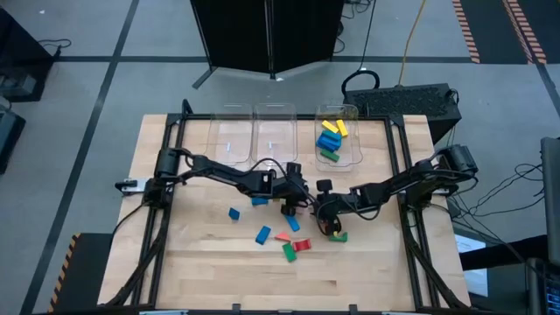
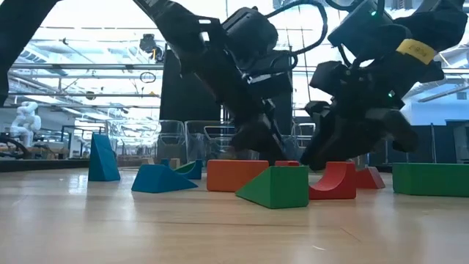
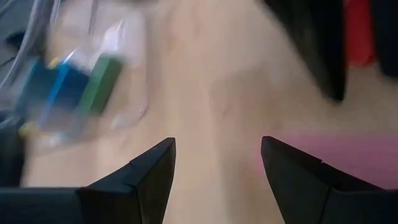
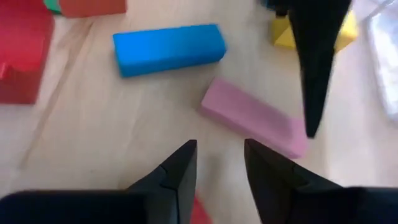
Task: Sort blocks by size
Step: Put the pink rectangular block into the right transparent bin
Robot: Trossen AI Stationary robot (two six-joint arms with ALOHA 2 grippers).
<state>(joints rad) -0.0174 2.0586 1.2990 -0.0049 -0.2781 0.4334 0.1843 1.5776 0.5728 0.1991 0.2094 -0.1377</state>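
Blocks lie loose on the wooden table: blue ones, a red one and green ones. My left gripper stands open over bare wood, with a pink block just beside one finger. My right gripper is open close by, tilted down toward the same pink block, which lies flat just ahead of its fingertips. A blue block and a yellow block lie beyond it. A scrap of red shows low between the right fingers.
Three clear bins stand along the far edge; the right one holds blue, yellow and green blocks, the other two show none. The two grippers are close together at mid-table. An orange block, a green wedge and a red arch lie near them.
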